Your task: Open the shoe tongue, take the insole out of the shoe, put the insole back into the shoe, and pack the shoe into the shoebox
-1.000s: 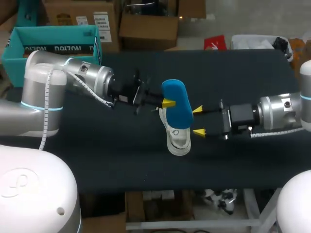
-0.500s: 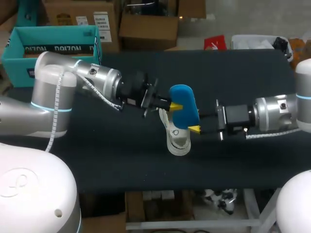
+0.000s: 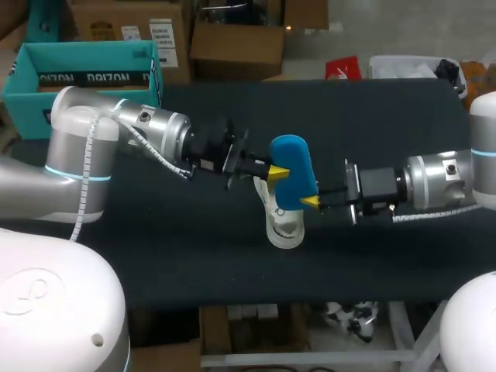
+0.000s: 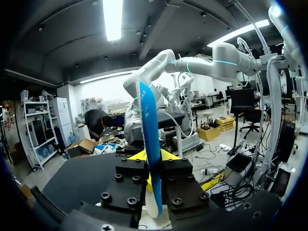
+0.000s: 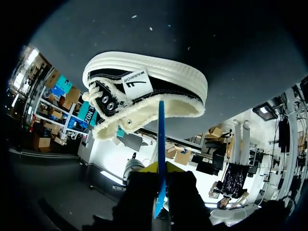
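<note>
the insole (image 3: 292,167) is already out of the shoe (image 3: 284,225) and is held in the air just above it, so the step in hand is judged to be the turn from taking it out to putting it back. it is gripped from both sides at once: the left gripper (image 3: 273,170) is clamped on one long edge, and the right gripper (image 3: 311,201) is closed on the opposite edge, lower down. in both wrist views the insole is seen edge-on, pinched between the fingers.

the next move is judged to call for one gripper to let go, so that the insole can be tipped and fed toe-first into the shoe's mouth, which must be kept wide at the tongue.

the insole is bright blue, thin and flat with a rounded end. the shoe rests on the dark tabletop (image 3: 194,256); a black canvas upper, a thick white sole and a cream lining are shown. the teal shoebox (image 3: 77,77) stands well apart, at the far left corner.
</note>
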`<state>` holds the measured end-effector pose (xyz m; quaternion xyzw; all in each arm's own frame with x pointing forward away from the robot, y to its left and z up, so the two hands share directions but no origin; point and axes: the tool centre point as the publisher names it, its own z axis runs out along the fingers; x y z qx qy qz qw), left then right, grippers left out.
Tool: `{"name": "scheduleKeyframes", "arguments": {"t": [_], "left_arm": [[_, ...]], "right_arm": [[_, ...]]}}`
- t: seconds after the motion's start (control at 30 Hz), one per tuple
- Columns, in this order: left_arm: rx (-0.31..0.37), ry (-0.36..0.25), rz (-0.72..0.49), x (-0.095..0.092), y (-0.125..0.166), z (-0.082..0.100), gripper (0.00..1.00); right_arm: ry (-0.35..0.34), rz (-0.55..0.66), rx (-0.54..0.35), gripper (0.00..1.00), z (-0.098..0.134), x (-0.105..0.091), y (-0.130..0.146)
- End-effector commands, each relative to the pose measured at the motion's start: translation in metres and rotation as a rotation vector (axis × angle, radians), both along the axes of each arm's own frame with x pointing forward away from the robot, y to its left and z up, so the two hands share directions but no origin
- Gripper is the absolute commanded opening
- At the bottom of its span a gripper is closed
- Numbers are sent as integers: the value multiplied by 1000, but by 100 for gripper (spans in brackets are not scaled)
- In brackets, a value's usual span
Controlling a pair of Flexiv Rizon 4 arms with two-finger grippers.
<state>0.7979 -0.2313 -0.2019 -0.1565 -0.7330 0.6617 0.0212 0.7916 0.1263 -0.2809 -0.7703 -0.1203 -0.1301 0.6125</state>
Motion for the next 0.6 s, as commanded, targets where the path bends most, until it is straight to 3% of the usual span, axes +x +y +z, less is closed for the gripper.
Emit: {"name": "scheduleKeyframes", "arguments": {"t": [0.03,0.2,0.43,0.53,0.6], "left_arm": [[-2,22,-42,8,17,3,100],[23,86,-181,19,44,5,100],[112,78,-381,32,74,-3,100],[164,97,-398,41,76,-5,100],[164,97,-398,41,76,-5,100]], "right_arm": [[-5,39,28,0,-5,8,-8],[-14,87,37,0,-7,5,-19],[13,175,44,0,-4,-5,-17],[20,210,44,0,-2,-9,-13],[-3,204,59,0,2,-12,-11]]}}
